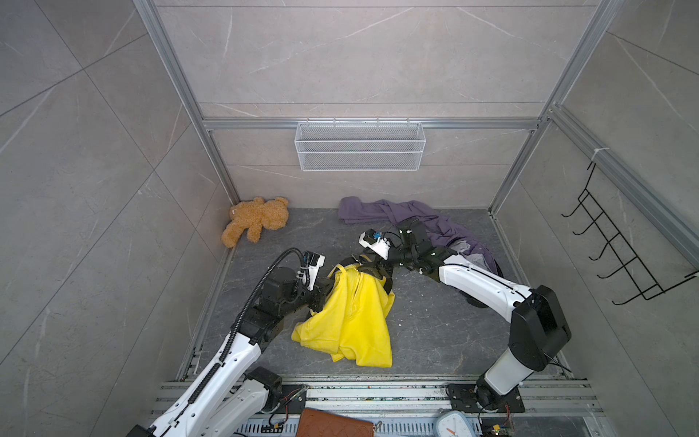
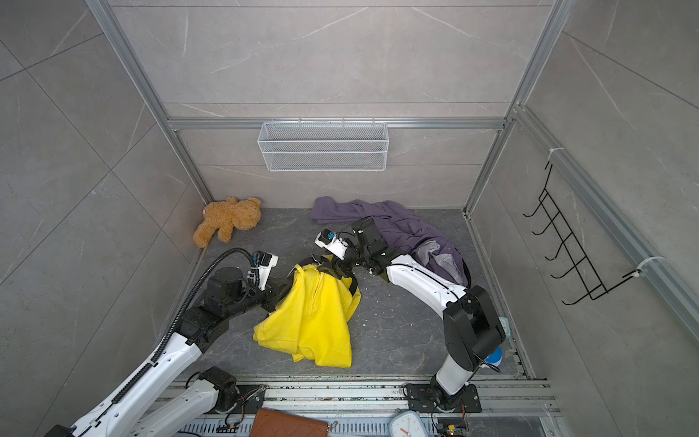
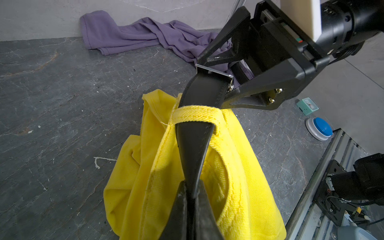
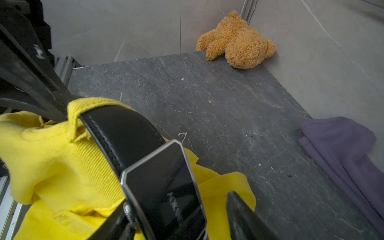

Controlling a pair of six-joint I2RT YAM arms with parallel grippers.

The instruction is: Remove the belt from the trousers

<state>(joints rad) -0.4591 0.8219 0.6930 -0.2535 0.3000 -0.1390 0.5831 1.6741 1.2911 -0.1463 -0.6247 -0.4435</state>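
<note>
The yellow trousers (image 1: 351, 321) hang off the floor in both top views, their lower part resting on the dark slab (image 1: 435, 321). A black belt (image 3: 195, 145) runs through a yellow belt loop (image 3: 197, 114) at the waistband. My left gripper (image 3: 192, 187) is shut on the belt strap just below that loop, and its place in a top view is beside the waistband (image 1: 325, 287). The belt's glossy black buckle (image 4: 164, 187) sits between the fingers of my right gripper (image 4: 176, 201), which stands open, with a gap of yellow cloth showing beside one finger (image 4: 239, 207).
A brown teddy bear (image 1: 257, 221) lies in the back left corner. A purple garment (image 1: 416, 219) sprawls at the back right, under my right arm. A white wire basket (image 1: 359, 145) hangs on the back wall, a black hook rack (image 1: 612, 249) on the right wall. A blue button (image 3: 321, 127) sits near the front rail.
</note>
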